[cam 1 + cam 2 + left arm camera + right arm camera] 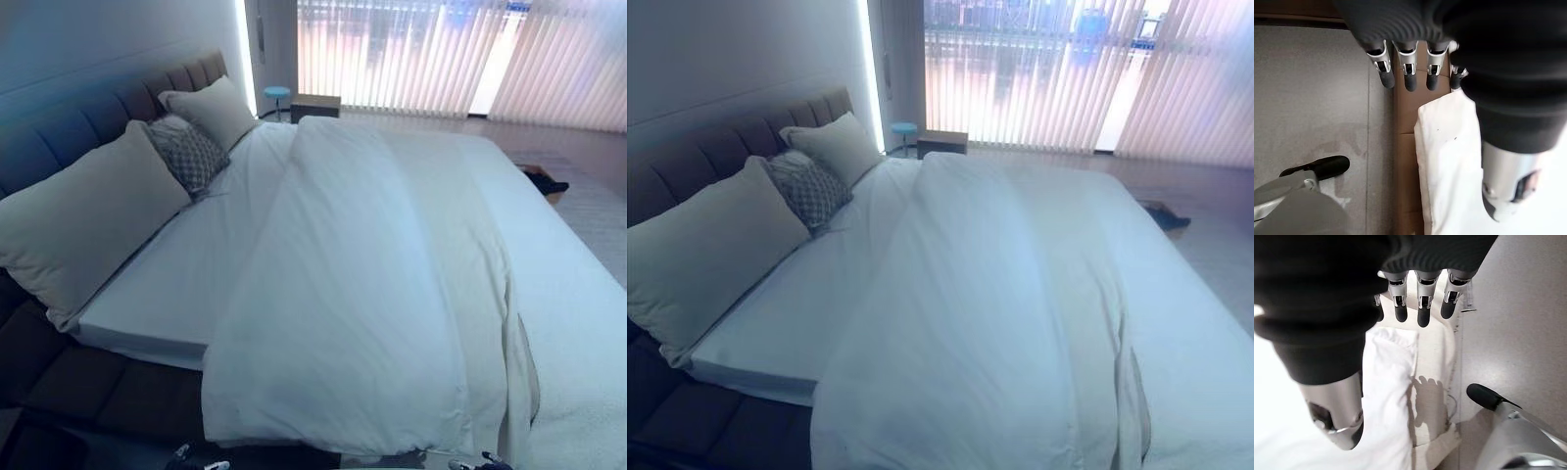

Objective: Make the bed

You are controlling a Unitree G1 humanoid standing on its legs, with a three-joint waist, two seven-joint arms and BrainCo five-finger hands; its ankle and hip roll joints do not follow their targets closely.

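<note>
My left hand [1415, 73]: over the near corner of the white duvet [372, 294], fingers straight and loose, holding nothing, above the brown bed frame [1403, 161] and the grey floor [1317, 98].
My right hand [1420, 303]: fingers likewise relaxed and empty, above the duvet's other near corner.
Duvet: folded lengthwise into a long heap down the middle of the bed, its near end draped over the bed's edge, leaving the sheet [186, 284] bare toward the pillows.
Pillows: one large pale pillow [83, 220] nearest, a patterned cushion [186, 152] next, another pale pillow [211, 110] beyond, all leaning on the padded headboard [59, 132].
Beyond the bed: vertical blinds [441, 54], a small blue stool [277, 93].
</note>
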